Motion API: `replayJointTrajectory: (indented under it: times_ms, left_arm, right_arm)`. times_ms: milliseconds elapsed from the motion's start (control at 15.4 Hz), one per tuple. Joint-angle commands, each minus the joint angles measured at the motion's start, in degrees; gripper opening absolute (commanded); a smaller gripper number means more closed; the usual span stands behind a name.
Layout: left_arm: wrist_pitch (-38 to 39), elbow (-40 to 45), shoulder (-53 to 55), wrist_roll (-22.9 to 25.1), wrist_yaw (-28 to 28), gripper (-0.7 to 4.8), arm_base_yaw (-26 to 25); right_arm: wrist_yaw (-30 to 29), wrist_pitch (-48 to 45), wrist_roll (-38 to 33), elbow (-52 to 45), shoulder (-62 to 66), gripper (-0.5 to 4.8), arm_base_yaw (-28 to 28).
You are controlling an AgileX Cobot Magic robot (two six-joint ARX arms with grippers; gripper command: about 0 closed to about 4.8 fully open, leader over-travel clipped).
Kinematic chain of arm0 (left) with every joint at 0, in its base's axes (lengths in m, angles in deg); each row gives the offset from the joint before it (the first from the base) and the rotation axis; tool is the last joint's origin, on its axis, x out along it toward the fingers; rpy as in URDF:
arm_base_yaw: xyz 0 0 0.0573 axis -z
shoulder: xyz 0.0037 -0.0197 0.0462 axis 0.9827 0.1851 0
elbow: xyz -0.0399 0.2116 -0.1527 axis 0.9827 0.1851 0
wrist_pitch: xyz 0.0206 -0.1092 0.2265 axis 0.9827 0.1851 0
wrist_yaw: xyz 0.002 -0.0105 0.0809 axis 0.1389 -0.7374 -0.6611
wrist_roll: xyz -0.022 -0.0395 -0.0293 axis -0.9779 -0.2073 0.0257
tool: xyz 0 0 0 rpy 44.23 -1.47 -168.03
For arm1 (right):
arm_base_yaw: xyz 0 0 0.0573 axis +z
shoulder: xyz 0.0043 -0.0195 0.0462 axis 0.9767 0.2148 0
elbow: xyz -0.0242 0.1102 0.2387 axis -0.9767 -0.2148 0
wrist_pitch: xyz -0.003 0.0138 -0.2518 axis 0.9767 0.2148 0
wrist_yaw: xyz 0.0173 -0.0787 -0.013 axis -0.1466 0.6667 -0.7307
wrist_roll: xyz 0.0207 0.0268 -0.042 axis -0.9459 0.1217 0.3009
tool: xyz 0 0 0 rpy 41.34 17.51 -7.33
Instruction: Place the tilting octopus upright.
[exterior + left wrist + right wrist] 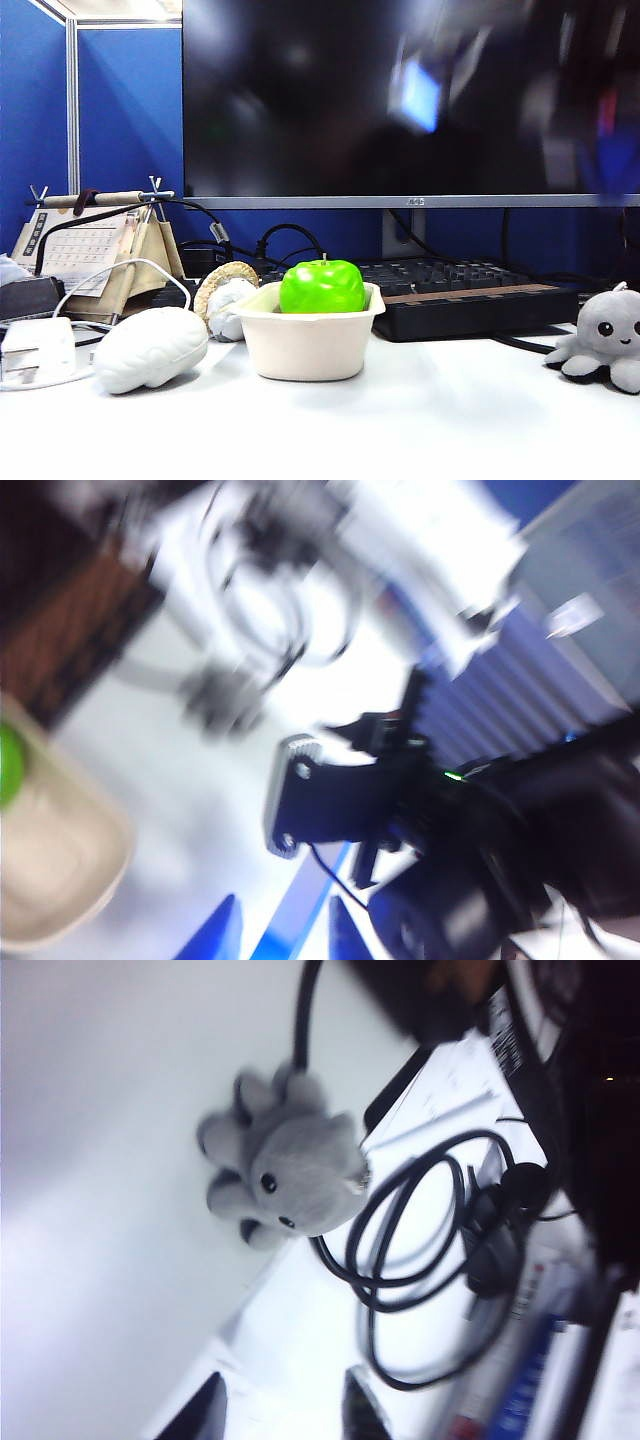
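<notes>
Left wrist view blurred; octopus cut off at exterior view's edge

An office desk. A wide monitor, black keyboard and desk calendar stand before blue partition panels (cubicle-style).

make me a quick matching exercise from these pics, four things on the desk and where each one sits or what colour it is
Things:
1. octopus
2. apple
3. brain-shaped toy
4. keyboard

Descriptions:
A. bright green, sitting in the cream bowl
B. black, under the monitor
C. grey, at the far right edge of the exterior view
D. white, left of the bowl

Pairs: 1-C, 2-A, 3-D, 4-B
</notes>
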Motion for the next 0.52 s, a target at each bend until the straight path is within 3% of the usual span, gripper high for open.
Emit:
replayJointTrajectory:
  times_ms: [65,195,326,391,456,521]
  left_arm:
    - [-2.01,-0.24,-13.53,0.46,0.24,1.21,-0.02]
    - [-3.48,-0.22,-24.15,2.03,-0.55,1.21,-0.02]
    - [-3.23,-0.15,-33.03,3.63,-1.77,1.19,-0.02]
    - [-3.1,-0.15,-35.85,3.61,-1.97,1.03,-0.02]
    - [-2.82,-0.15,-38.38,3.61,-1.97,0.64,-0.04]
    - [-1.01,-0.15,-42.8,3.43,-1.97,0.44,-0.04]
  right_arm:
    - [0.66,0.5,-11.78,0.33,-11.02,1.53,4.66]
    - [0.66,-1.46,-16.09,1.05,-20.63,1.53,10.29]
    - [0.9,-9.01,-13.94,2.21,-28.96,1.4,17.09]
    - [0.83,-12.07,-11.76,2.43,-31.26,0.96,18.99]
    - [0.68,-16.46,-8.37,2.43,-34.16,-0.11,21.4]
    - [0.46,-24.26,-1.79,2.45,-38.34,-0.01,24.55]
